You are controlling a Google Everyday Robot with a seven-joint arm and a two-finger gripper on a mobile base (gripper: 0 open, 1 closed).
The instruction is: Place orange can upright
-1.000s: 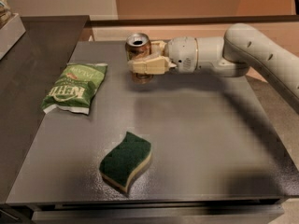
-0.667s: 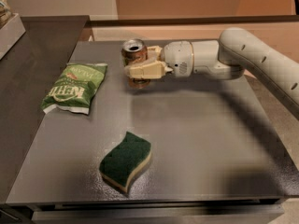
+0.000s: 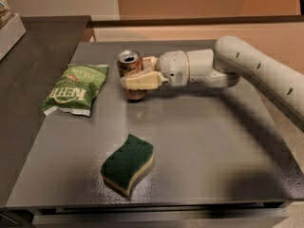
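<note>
The orange can (image 3: 130, 70) stands upright near the back middle of the grey table (image 3: 199, 141), its silver top facing up. My gripper (image 3: 133, 77) reaches in from the right and its cream fingers (image 3: 142, 81) close around the can's sides. The can's base appears to rest on or just above the table; I cannot tell which. The white arm (image 3: 247, 68) stretches off to the right edge.
A green chip bag (image 3: 76, 88) lies flat left of the can. A green and yellow sponge (image 3: 128, 163) lies near the front middle. A dark counter (image 3: 28, 80) runs along the left side. A white box corner (image 3: 9, 30) sits far left.
The gripper has moved left and toward the front with the can in it. The can now stands closer to the chip bag. The bag and sponge have not moved.
</note>
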